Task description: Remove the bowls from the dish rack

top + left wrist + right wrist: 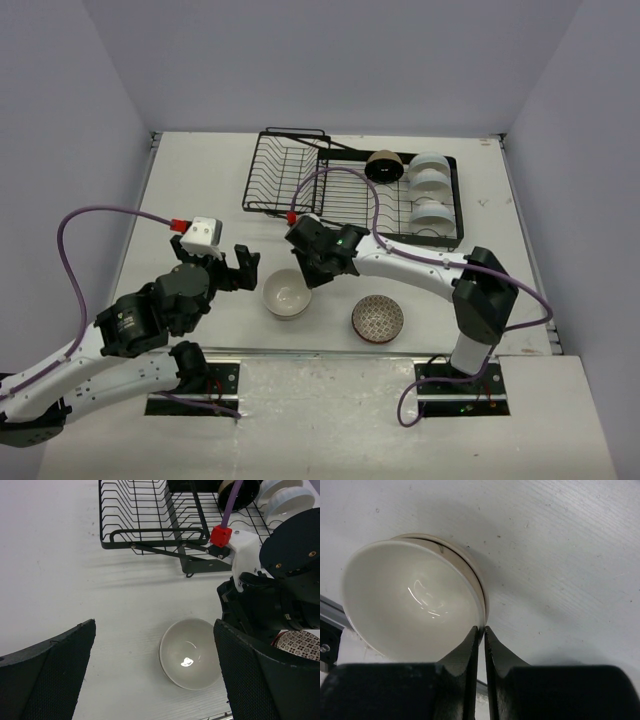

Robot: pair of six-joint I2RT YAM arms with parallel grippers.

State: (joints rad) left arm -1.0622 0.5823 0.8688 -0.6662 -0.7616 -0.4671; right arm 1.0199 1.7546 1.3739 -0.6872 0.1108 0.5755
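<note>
Two plain white bowls point(286, 296), one stacked in the other, stand upright on the table in front of the dish rack point(300, 175). My right gripper point(308, 268) is shut on the top one's right rim; in the right wrist view the gripper point(481, 629) pinches the rim of the bowl point(410, 600), one finger inside and one outside. My left gripper point(236, 268) is open and empty just left of the bowls. In the left wrist view the gripper point(155, 680) frames the bowls point(190, 652). A beige bowl with a black inside point(384, 165) and three white bowls point(432, 188) stand in the rack's long section.
A brown net-patterned bowl point(378, 318) sits on the table to the right of the two stacked white bowls, near the front edge, and shows in the left wrist view point(302, 644). The rack's raised basket point(150, 515) holds nothing. Purple cables loop above both arms.
</note>
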